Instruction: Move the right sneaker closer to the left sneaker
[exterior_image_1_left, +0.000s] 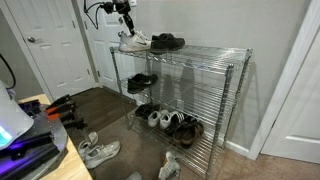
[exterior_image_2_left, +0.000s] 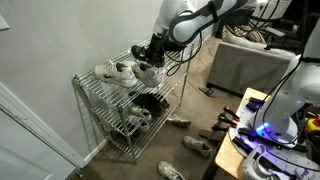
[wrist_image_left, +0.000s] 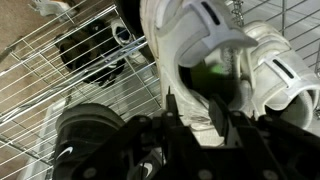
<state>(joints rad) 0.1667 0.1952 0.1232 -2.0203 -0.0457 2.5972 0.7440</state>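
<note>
Rack (exterior_image_1_left: 215, 52) of wire on carpet (exterior_image_1_left: 105, 110): gripper (exterior_image_1_left: 126, 30) at white sneaker (exterior_image_1_left: 134, 42), top shelf; grip state unclear.

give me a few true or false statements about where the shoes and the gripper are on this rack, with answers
1. The right sneaker and the left sneaker are both up at the top shelf of the wire rack. True.
2. The gripper is down at the bottom shelf. False: it is at the top shelf, over the right sneaker.
3. A black pair shares the top shelf with the white sneakers. True.
4. No shoes lie on the floor. False: greyish sneakers lie in front of the rack.
5. The middle shelf is bare. False: dark shoes are on it.
</note>
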